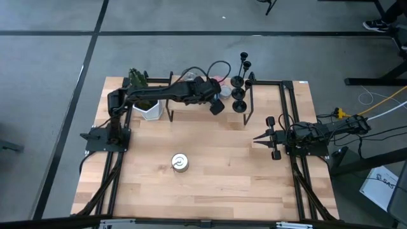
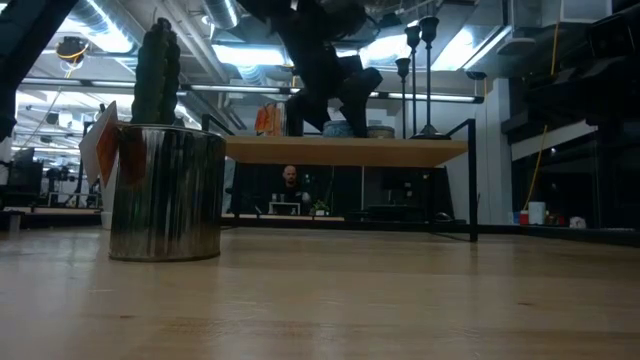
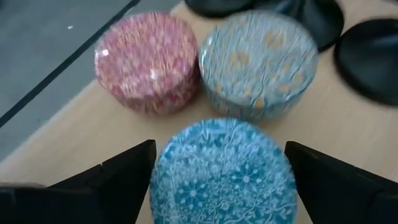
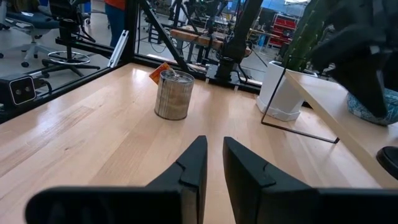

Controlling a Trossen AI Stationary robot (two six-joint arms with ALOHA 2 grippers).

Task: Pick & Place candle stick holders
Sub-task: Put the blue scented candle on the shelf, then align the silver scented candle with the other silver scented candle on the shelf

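Several matte-black candle stick holders (image 1: pixel 240 83) stand on their round bases on a raised wooden shelf (image 2: pixel 345 151) at the table's far side. Their stems rise in the low view (image 2: pixel 420 70), and their bases (image 3: pixel 373 56) show in the left wrist view. My left gripper (image 1: pixel 217 105) is open over the shelf, just left of the holders. Its fingers stand on either side of a blue patterned tin (image 3: pixel 224 174). My right gripper (image 1: pixel 256 137) is shut and empty at the table's right side, pointing left (image 4: pixel 212 146). My left gripper has one finger (image 3: pixel 127 171) on each side of the blue tin's round wall (image 3: pixel 163 180), coming from above at a slant. I cannot tell whether the fingers touch the tin. The tin sits on the shelf.
A pink tin (image 3: pixel 146 62) and a pale blue-and-yellow tin (image 3: pixel 258 59) sit on the shelf beyond the blue one. A silver tin (image 1: pixel 180 163) stands at the table's middle. A cactus in a white pot (image 1: pixel 149 108) stands at the far left. The shelf's black wire legs (image 1: pixel 249 105) stand on the table.
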